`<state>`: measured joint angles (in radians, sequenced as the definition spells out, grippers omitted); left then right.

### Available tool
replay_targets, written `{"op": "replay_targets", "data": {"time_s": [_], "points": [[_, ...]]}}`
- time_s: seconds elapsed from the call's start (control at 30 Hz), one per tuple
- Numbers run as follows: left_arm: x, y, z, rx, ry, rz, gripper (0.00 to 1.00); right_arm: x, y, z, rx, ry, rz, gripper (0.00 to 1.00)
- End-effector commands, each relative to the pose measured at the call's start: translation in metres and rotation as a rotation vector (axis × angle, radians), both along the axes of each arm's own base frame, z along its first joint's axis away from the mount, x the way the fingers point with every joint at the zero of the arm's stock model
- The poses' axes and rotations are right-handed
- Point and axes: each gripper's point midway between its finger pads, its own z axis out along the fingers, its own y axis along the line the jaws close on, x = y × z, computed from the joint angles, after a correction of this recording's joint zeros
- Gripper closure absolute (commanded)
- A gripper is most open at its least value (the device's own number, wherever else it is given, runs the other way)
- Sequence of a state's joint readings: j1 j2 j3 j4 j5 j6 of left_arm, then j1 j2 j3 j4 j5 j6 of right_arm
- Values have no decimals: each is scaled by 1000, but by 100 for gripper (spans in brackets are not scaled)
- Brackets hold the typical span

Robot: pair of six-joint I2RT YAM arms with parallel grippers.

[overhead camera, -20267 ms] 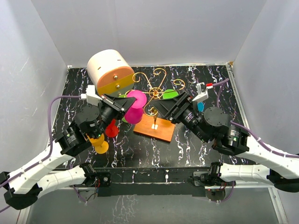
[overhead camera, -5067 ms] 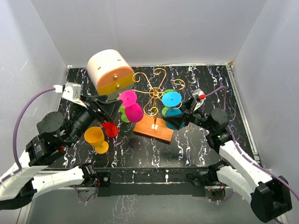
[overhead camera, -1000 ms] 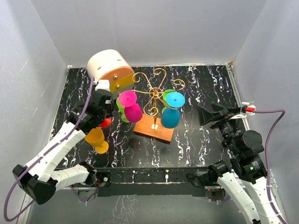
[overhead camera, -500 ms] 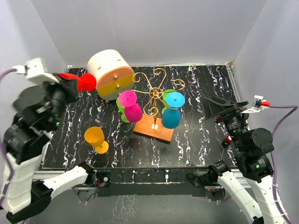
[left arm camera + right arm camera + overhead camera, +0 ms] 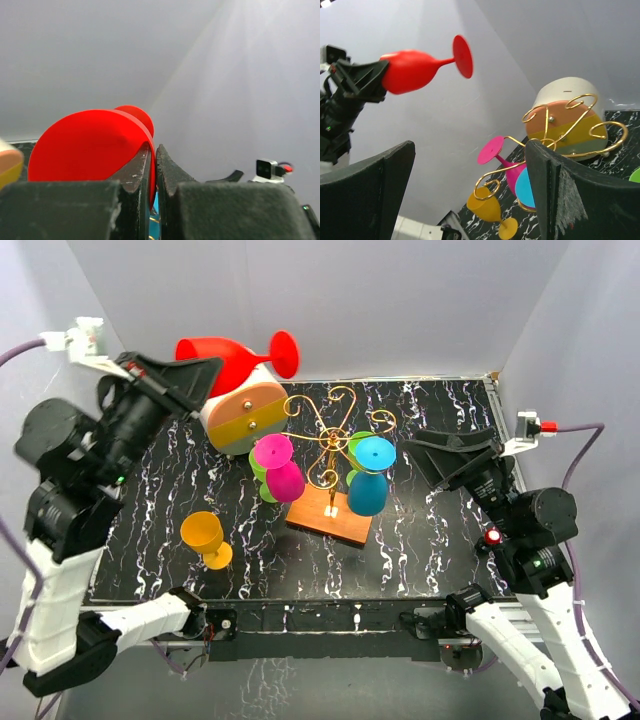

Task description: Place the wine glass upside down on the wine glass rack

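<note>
A black, white-veined table (image 5: 420, 540) is sitting between pale walls (image 5: 400, 300). High above it, the left gripper (image 5: 203, 371) is pinching the red wine glass (image 5: 228, 352) by its bowl. The glass is lying level, foot pointing away from the fingers, with the wine glass rack (image 5: 330, 435) below and beyond. The right gripper (image 5: 455, 455) is gaping wide, empty

Both arms up, grippers facing inward.
High on its side, left gripper (image 5: 203, 370) pinched tight on red wine glass (image 5: 228, 352) rim; lower, right gripper (image 5: 440, 455) fingers spread wide, holding nothing, aimed left.
</note>
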<state>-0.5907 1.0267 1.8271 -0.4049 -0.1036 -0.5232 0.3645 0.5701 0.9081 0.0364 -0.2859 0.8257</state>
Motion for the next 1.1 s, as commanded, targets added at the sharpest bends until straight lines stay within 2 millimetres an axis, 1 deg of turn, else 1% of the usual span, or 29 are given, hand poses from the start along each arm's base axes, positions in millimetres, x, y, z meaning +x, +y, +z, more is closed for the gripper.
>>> {"op": "replay_targets", "data": {"time_s": [0.0, 0.1, 0.13, 0.2, 0.27, 0.37, 0.47, 0.57, 0.67, 0.8, 0.9, 0.97, 1.07], "points": [[-13, -37, 28, -81, -84, -222, 100, -30, 7, 37, 68, -132, 124, 10], [-13, -48, 30, -111, -89, -276, 100, -29, 10, 45, 121, -114, 159, 13], [-13, -51, 31, -123, -93, -295, 100, -27, 12, 49, 144, -111, 177, 16], [-14, -58, 32, -149, -100, -332, 100, -24, 17, 56, 188, -102, 223, 24], [-12, -63, 31, -174, -104, -356, 100, -20, 18, 64, 226, -114, 239, 28], [-9, -67, 32, -207, -111, -373, 100, -14, 7, 85, 298, -156, 188, 28], [-6, -69, 34, -248, -128, -381, 100, 0, -1, 104, 365, -153, 137, 29], [-4, -72, 38, -301, -147, -408, 100, 14, -3, 114, 429, -127, 125, 30], [2, -81, 40, -330, -150, -443, 100, 22, -1, 123, 468, -109, 130, 35], [14, -92, 41, -371, -139, -473, 100, 27, 13, 128, 499, -77, 130, 36], [20, -96, 47, -408, -158, -487, 100, 27, 40, 126, 499, -39, 135, 38], [24, -97, 50, -424, -166, -480, 100, 23, 59, 125, 505, -34, 137, 38], [27, -93, 54, -439, -187, -455, 100, 18, 76, 128, 531, -44, 129, 38]]}}
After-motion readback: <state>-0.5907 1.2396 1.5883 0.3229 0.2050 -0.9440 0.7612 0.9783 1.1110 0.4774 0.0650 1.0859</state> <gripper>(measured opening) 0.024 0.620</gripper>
